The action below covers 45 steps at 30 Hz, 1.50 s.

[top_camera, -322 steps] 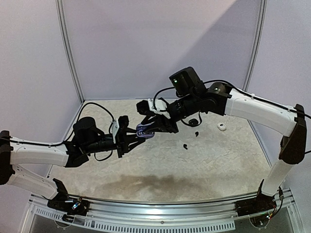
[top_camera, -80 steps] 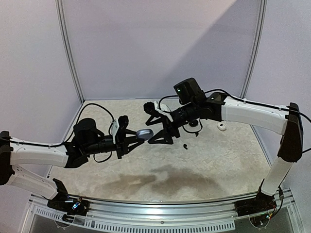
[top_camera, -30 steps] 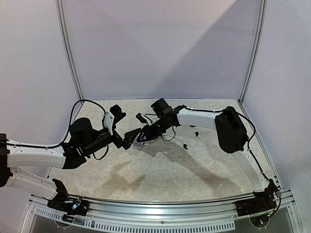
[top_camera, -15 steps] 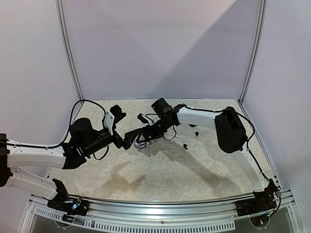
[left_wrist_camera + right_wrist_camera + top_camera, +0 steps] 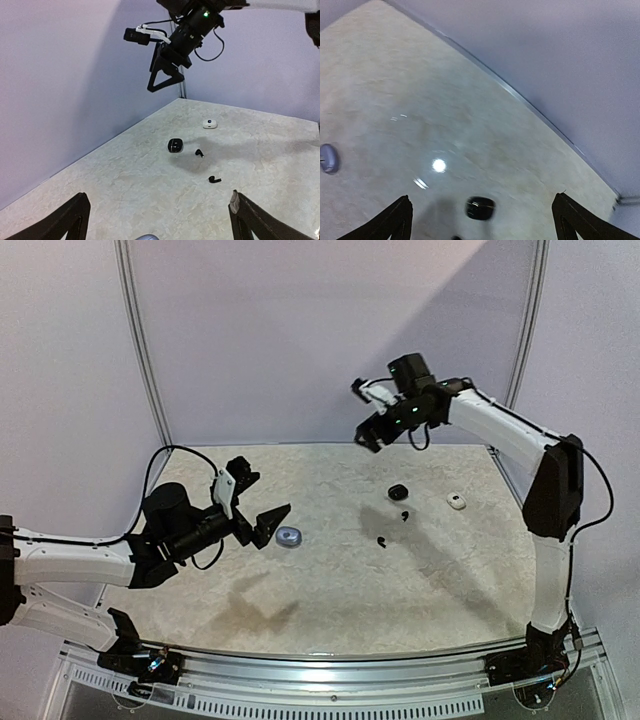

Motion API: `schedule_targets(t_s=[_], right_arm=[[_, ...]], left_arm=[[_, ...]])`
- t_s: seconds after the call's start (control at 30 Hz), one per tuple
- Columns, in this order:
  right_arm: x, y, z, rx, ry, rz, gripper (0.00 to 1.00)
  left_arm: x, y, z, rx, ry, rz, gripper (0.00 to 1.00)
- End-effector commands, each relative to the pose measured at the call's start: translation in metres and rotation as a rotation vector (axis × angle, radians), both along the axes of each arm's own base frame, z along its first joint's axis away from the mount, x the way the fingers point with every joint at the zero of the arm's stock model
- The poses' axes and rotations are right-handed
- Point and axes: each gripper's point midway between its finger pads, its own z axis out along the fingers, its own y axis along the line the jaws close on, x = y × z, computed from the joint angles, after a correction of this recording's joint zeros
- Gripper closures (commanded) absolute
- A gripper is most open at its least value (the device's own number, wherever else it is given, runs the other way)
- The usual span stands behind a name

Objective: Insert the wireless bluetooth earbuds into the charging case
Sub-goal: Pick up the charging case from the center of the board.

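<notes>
A closed pale silver-blue charging case [image 5: 289, 536] lies on the table just off the tips of my left gripper [image 5: 262, 506], which stands open and empty. In the left wrist view only the top of this silver-blue case [image 5: 146, 237] shows, at the bottom edge between the fingers. Two black earbuds [image 5: 404, 516] [image 5: 381, 540] lie loose beside a black case [image 5: 397, 491]. My right gripper [image 5: 362, 412] hangs high over the back of the table, open and empty. In its wrist view the black case [image 5: 480, 208] lies far below, and the silver-blue case [image 5: 328, 158] is at the left edge.
A small white case [image 5: 456, 502] sits at the back right, also in the left wrist view as the white case [image 5: 210, 124]. Pale walls and metal posts close in the table on the back and both sides.
My right gripper opened beside the silver-blue case, then rose and swung away to the back right. The case now rests on the table. The left arm has moved a little.
</notes>
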Motion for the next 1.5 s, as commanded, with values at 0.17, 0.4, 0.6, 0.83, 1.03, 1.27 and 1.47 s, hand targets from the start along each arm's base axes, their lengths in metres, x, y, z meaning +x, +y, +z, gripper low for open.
schedule_targets(t_s=[0.17,0.4,0.6,0.83,1.03,1.27,1.47], right_arm=[[0.010,-0.266,-0.138,-0.164,0.546,-0.662,0.14],[0.015,-0.270,-0.161,-0.070,0.549,-0.598,0.15],[0.040,-0.255,-0.159,-0.033,0.501,-0.514,0.15],[0.049,-0.173,-0.179,-0.130,0.406,-0.108,0.12],[0.061,-0.110,-0.175,-0.079,0.353,0.057,0.07],[0.062,-0.091,-0.200,-0.060,0.399,-0.061,0.06],[0.045,-0.088,-0.224,-0.147,0.465,-0.129,0.08]], left_arm=[[-0.016,-0.011,-0.005,0.023,-0.002,-0.096,0.01],[-0.018,-0.017,-0.008,0.034,0.004,-0.124,0.01],[-0.018,-0.021,-0.009,0.043,0.008,-0.137,0.01],[-0.017,-0.026,-0.011,0.059,0.008,-0.150,0.01],[-0.017,-0.027,-0.013,0.066,0.009,-0.154,0.01],[-0.017,-0.026,-0.015,0.073,0.008,-0.149,0.02],[-0.017,-0.026,-0.016,0.074,0.004,-0.150,0.02]])
